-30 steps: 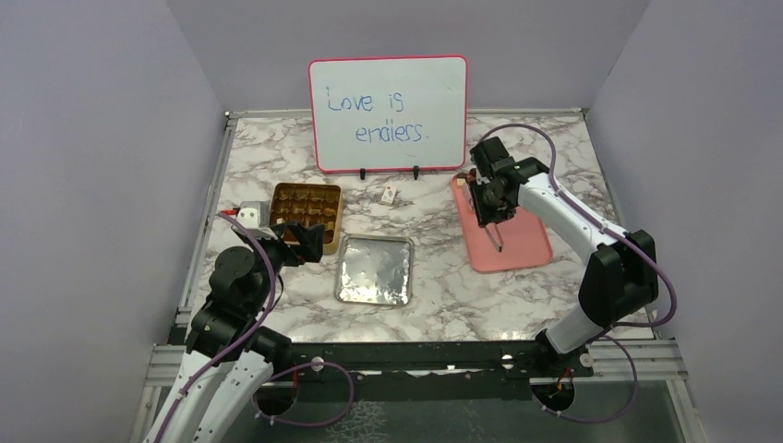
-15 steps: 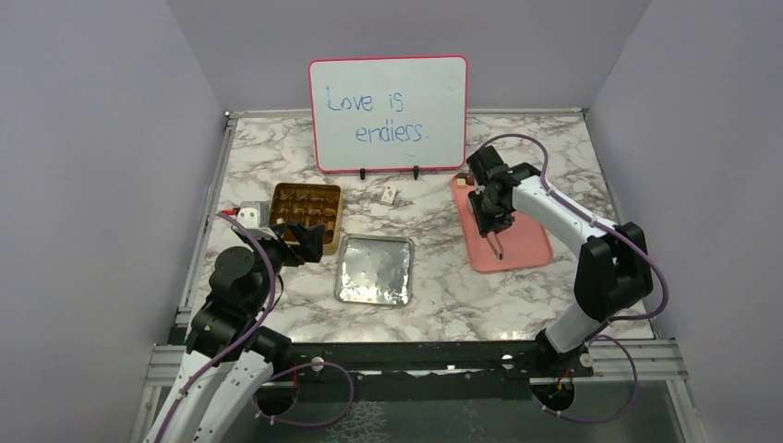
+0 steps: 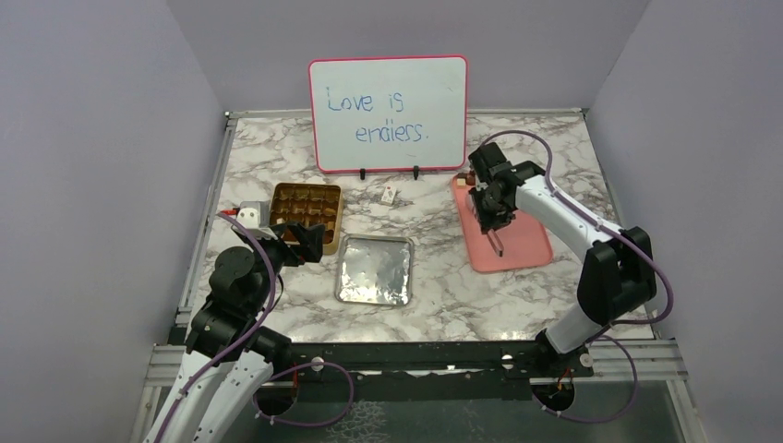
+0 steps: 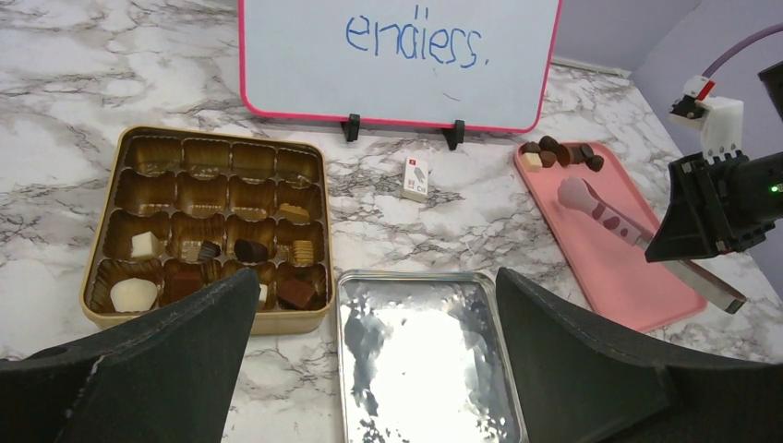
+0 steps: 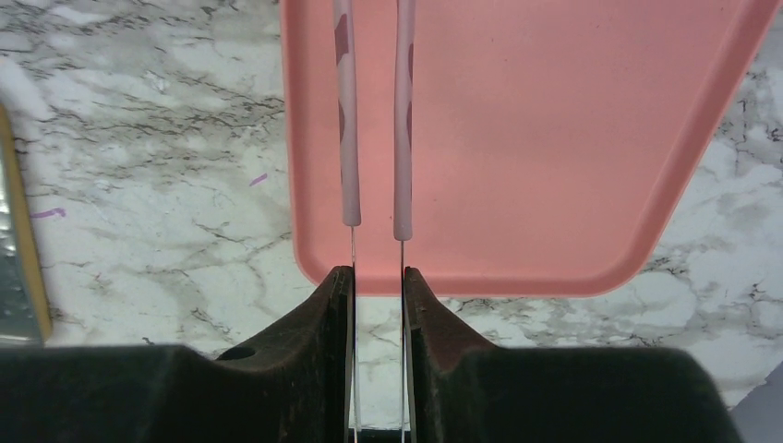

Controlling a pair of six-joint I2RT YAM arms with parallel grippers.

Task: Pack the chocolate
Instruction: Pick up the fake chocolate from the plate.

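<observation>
Several chocolate pieces point(image 4: 242, 249) sit in the cups of the open gold tin point(image 4: 277, 321), mostly in its near rows. More chocolate point(image 4: 559, 152) lies piled at the far end of the pink tray point(image 4: 637, 286). My right gripper point(image 5: 377, 275) is shut on the metal handles of pink-sleeved tongs point(image 5: 348, 138). The tongs point(image 4: 600, 210) reach over the tray toward that pile, with their tip a little short of it. My left gripper point(image 4: 374, 286) hangs wide open and empty above the near corner of the tin and the silver lid point(image 4: 415, 275).
A whiteboard point(image 3: 388, 113) with handwriting stands at the back. A small white card point(image 4: 415, 178) lies in front of it, between the tin point(image 3: 338, 217) and the tray point(image 3: 526, 242). The silver lid point(image 3: 374, 269) lies inside up near the table's middle.
The right gripper's jaws have drawn closer together on the tongs, and that arm has shifted slightly over the tray. The left arm has not moved.
</observation>
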